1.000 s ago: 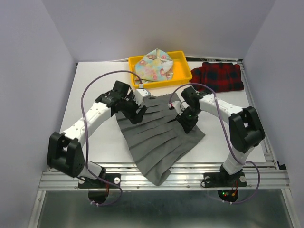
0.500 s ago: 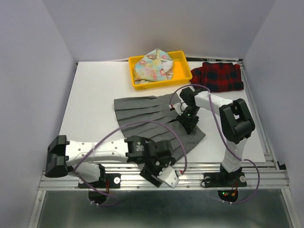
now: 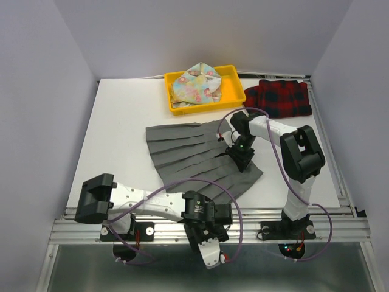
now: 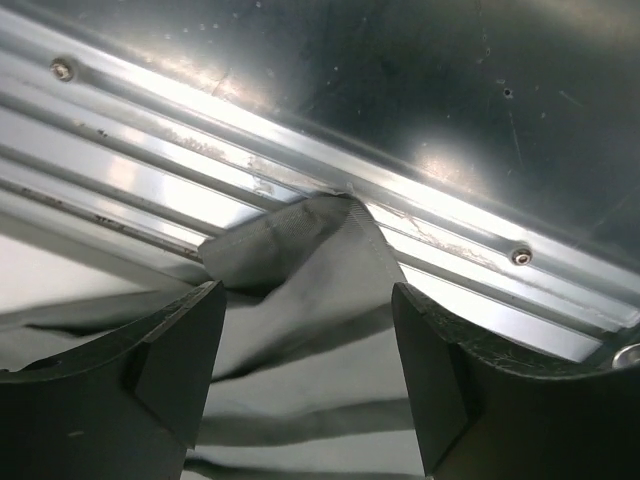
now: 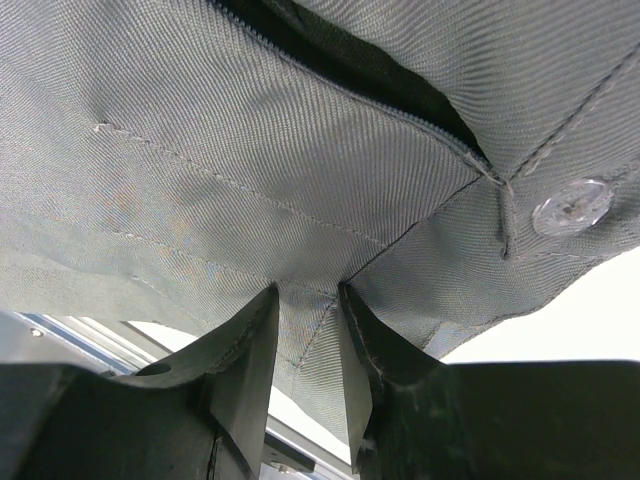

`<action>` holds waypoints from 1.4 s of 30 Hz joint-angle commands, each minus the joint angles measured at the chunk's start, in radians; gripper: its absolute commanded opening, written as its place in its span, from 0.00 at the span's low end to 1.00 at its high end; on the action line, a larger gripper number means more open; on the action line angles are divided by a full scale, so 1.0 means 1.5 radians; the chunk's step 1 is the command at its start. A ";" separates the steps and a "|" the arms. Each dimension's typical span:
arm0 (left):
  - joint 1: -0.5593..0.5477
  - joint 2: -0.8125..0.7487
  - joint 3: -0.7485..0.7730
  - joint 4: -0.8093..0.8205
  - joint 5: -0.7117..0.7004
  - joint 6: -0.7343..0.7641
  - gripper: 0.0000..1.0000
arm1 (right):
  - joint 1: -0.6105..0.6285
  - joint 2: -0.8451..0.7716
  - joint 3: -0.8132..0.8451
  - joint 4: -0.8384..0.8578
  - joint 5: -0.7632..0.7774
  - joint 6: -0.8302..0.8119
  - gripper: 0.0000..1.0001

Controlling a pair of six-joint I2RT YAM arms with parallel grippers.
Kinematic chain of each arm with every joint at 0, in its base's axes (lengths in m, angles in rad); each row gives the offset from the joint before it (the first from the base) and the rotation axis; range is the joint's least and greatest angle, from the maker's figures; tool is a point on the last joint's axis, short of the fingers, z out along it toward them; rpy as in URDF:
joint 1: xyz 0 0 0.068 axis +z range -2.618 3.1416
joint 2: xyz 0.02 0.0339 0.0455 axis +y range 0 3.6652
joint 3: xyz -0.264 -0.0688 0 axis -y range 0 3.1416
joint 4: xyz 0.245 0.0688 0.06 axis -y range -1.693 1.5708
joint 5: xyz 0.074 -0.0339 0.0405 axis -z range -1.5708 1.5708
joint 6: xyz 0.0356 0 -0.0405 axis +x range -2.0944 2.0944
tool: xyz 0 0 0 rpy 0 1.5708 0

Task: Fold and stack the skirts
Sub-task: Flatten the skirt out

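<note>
The grey skirt point(image 3: 188, 152) lies spread and pleated in the middle of the table, its hem corner draped over the near rail. My right gripper point(image 3: 239, 155) is part open, its fingertips down on the grey skirt point(image 5: 200, 150) near its button point(image 5: 570, 205), at the skirt's right edge. My left gripper point(image 3: 203, 236) hangs at the near edge, open wide, with the hem corner of the grey skirt point(image 4: 300, 250) between its fingers point(image 4: 170, 350) but untouched. The floral skirt point(image 3: 194, 85) sits bunched in the yellow tray. The plaid skirt point(image 3: 279, 97) lies at the back right.
The yellow tray point(image 3: 234, 91) stands at the back centre. An aluminium rail point(image 3: 273, 216) runs along the table's near edge, seen as bright ridges point(image 4: 150, 170) in the left wrist view. Grey walls close the left, right and back sides.
My left arm has left the skirt's far side and swung down to the near edge, ending over the hanging hem corner. The right gripper has kept its place.
</note>
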 commanded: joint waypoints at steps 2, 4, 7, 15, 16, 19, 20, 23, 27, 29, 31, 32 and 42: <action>-0.005 0.022 0.000 0.004 -0.027 0.070 0.77 | -0.004 0.036 0.006 0.048 0.011 -0.019 0.36; -0.004 0.039 -0.002 0.006 -0.034 0.077 0.76 | -0.004 0.038 0.010 0.049 0.012 -0.020 0.36; -0.005 0.070 -0.005 -0.005 -0.042 0.081 0.70 | -0.004 0.039 0.011 0.049 0.011 -0.022 0.36; -0.004 0.024 -0.068 -0.045 -0.073 0.092 0.21 | -0.010 0.034 -0.002 0.059 0.018 -0.031 0.35; -0.004 0.013 -0.079 -0.054 -0.073 0.090 0.12 | -0.010 0.033 -0.005 0.061 0.023 -0.031 0.35; -0.004 -0.052 -0.084 -0.097 -0.078 0.078 0.00 | -0.016 0.031 -0.011 0.065 0.029 -0.033 0.33; -0.004 -0.069 -0.080 -0.110 -0.079 0.078 0.00 | -0.016 0.031 -0.012 0.066 0.030 -0.033 0.32; -0.004 -0.142 -0.034 -0.197 -0.087 0.081 0.00 | -0.016 0.029 -0.013 0.067 0.034 -0.034 0.31; -0.005 -0.188 0.041 -0.226 -0.097 0.110 0.00 | -0.016 0.031 -0.009 0.066 0.031 -0.030 0.31; -0.006 -0.201 0.043 -0.225 -0.107 0.149 0.00 | -0.016 0.032 -0.008 0.066 0.027 -0.029 0.31; -0.006 -0.204 0.038 -0.221 -0.119 0.179 0.04 | -0.016 0.033 -0.008 0.064 0.026 -0.030 0.30; -0.006 -0.201 0.030 -0.216 -0.117 0.187 0.08 | -0.016 0.033 -0.009 0.063 0.028 -0.031 0.30; -0.004 -0.213 0.076 -0.069 -0.003 -0.030 0.48 | -0.036 0.002 -0.073 0.067 0.075 -0.075 0.27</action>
